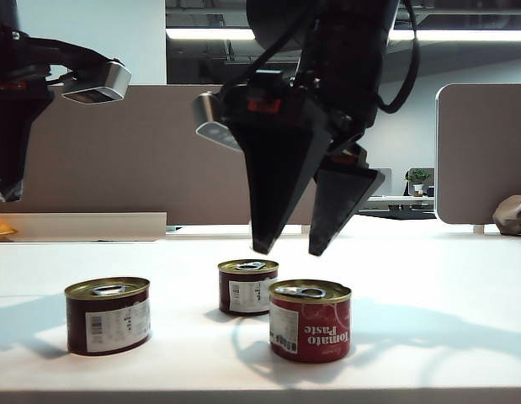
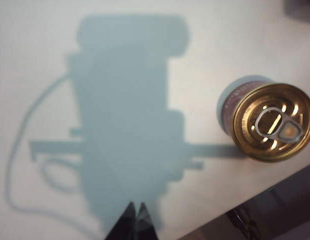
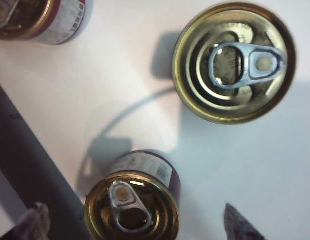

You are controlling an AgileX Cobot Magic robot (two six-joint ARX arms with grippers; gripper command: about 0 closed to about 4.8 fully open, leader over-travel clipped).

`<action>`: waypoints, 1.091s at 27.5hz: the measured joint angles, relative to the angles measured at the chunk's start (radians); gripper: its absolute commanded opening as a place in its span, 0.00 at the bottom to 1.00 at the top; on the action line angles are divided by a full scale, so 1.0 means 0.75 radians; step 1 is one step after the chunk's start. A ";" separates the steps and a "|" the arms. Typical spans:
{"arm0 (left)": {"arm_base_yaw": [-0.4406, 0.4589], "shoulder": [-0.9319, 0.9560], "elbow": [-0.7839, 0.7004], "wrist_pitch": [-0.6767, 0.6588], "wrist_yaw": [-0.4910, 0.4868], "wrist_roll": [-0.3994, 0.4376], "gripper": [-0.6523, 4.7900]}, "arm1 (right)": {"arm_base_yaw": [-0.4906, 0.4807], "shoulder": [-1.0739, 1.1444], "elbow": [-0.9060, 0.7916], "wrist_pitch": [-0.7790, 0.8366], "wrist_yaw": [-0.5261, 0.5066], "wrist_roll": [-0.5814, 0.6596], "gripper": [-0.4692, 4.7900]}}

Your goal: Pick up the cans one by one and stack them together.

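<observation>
Exterior view shows three cans standing apart on the white worktop (image 1: 462,278), none stacked yet: a dark maroon can (image 1: 108,315) at the left, a second maroon can (image 1: 247,286) further back near the middle, and the red Tomato Paste can (image 1: 310,320) just beside it, nearer the camera and to the right. The right gripper (image 1: 289,250) hangs above the gap between those two middle cans, its two dark fingers spread wide and pointing down, holding nothing. In the right wrist view the same fingers stand far apart at the frame's edges, with the Tomato Paste can lying between them, the back maroon can's gold lid (image 3: 234,62) further off, and the left can (image 3: 39,19) just in view at a corner. The left gripper (image 2: 134,220) is parked high at the left of the exterior view, its fingers pressed together and empty; its wrist camera sees the left maroon can (image 2: 267,120) off to one side near the worktop's edge, well apart from the fingertips. The step in hand looks like the first pick, with the right arm lining up on the Tomato Paste can. The next move would call for lowering the open fingers so they straddle that can's wall without clipping the neighbouring back maroon can, then closing squarely before lifting.
</observation>
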 measured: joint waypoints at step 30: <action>0.001 -0.021 0.000 -0.040 0.001 -0.010 0.11 | 0.017 0.163 -0.002 -0.064 0.054 -0.004 0.61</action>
